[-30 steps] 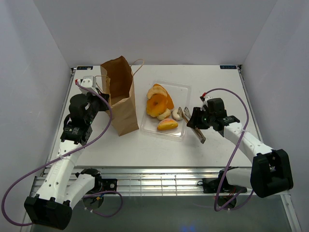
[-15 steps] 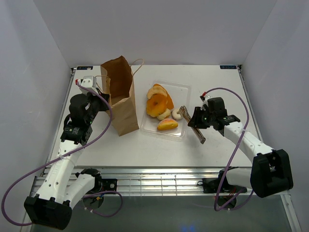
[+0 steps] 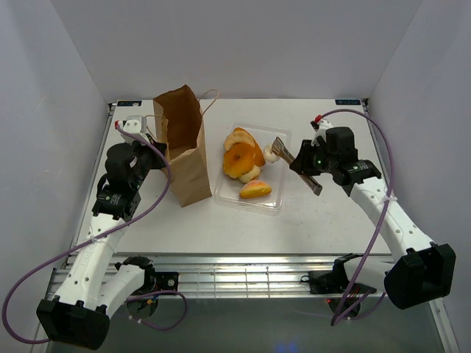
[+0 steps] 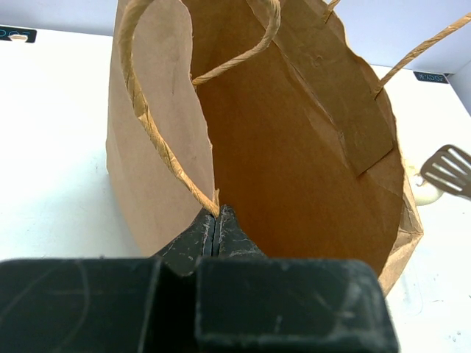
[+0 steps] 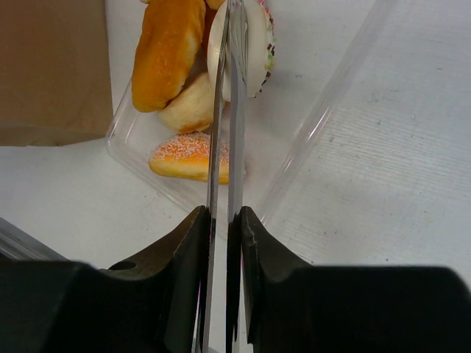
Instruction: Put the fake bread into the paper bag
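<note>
The right fingers [image 3: 305,164] are shut tight on the tongs [image 3: 282,147], whose tips seem to pinch a white doughnut [image 3: 271,154]. The other fake bread [image 3: 241,158] lies in the tray [image 3: 277,193] at the middle. The paper bag [image 3: 184,158] stands left of it, its rim held by the shut left fingers [image 4: 217,224]. Since a moment ago the tongs have moved up the frame, doughnut too.

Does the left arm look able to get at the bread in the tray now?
Probably not: the left gripper is shut on the paper bag, which stands between it and the bread.
</note>
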`<move>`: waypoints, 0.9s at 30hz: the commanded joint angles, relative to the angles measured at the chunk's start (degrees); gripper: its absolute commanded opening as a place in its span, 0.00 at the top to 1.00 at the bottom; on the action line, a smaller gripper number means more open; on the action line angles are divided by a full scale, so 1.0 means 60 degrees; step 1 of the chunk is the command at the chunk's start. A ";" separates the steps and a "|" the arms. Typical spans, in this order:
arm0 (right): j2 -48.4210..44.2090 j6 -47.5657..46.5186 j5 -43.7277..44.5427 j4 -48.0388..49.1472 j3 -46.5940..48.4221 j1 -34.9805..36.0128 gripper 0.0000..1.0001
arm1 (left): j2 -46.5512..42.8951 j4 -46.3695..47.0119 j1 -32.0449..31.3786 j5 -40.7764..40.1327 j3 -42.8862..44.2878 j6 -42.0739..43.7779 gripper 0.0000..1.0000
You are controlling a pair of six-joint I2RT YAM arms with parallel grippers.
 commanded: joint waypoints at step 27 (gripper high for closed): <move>0.0306 -0.0491 -0.1140 -0.1942 0.6058 0.1425 0.78 | -0.0184 -0.0034 -0.0133 -0.0056 -0.0001 0.0071 1.00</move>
